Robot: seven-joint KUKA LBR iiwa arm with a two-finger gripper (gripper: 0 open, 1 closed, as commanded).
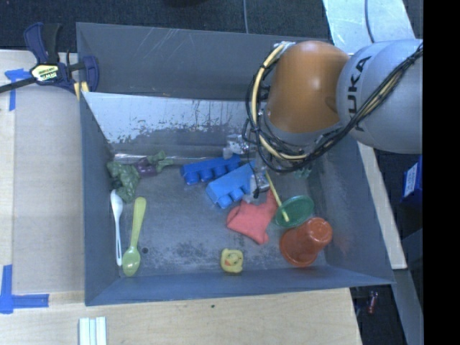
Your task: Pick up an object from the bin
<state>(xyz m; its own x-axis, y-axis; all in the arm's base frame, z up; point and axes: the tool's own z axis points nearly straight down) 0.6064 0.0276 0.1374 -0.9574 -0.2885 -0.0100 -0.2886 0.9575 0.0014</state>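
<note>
My gripper (259,182) hangs below the arm's orange cover in the right half of the bin, its fingertips low over the right end of a blue toothed plastic block (228,185). A second blue piece (205,169) lies just left of it. A red soft flat piece (251,221) lies directly below the fingertips. A green round lid with a thin yellow stick across it (293,211) sits to the right, beside an orange-red cup (305,241) lying on its side.
A small yellow toy with a face (231,260) lies near the front wall. A green spoon (134,236) and a white spoon (117,221) lie at the left. A green and purple plant-like toy (133,169) lies in the back left.
</note>
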